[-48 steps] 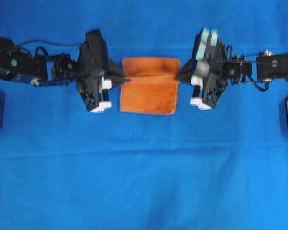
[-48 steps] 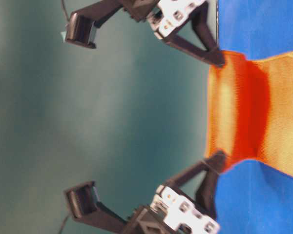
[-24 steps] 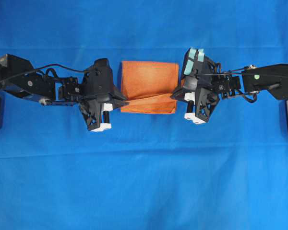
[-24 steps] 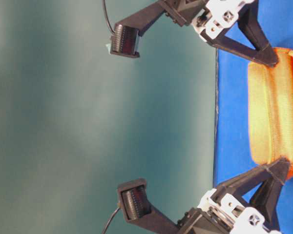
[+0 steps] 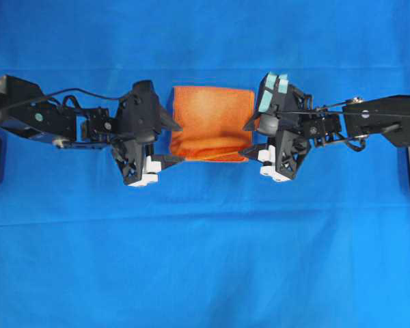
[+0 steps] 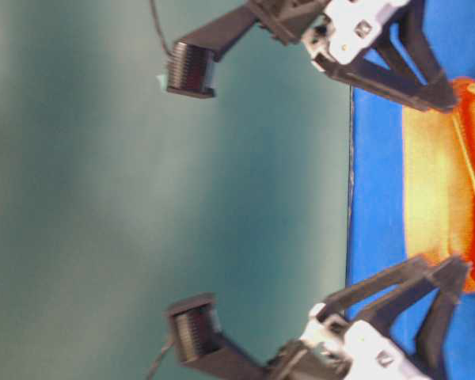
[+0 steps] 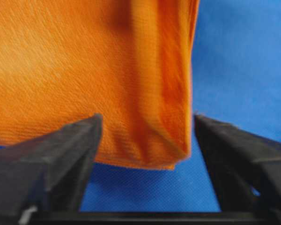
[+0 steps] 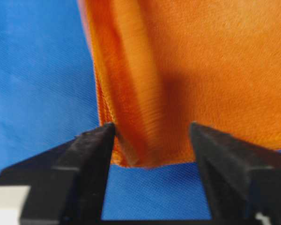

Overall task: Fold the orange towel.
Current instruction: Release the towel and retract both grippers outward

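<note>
Fingers (image 7: 61,150) of the left gripper (image 5: 172,141) stand spread apart, holding nothing, with the near left corner of the orange towel (image 5: 212,124) lying between them. The right gripper (image 5: 251,140) mirrors this at the towel's other corner, its black fingers (image 8: 89,154) parted around the folded edge without pinching it. Between both arms, the towel lies flat on the blue cloth (image 5: 205,246) covering the table, folded into a near-square, slightly longer left to right, its doubled edge towards the bottom of the overhead view. Its weave is finely ribbed and soft
</note>
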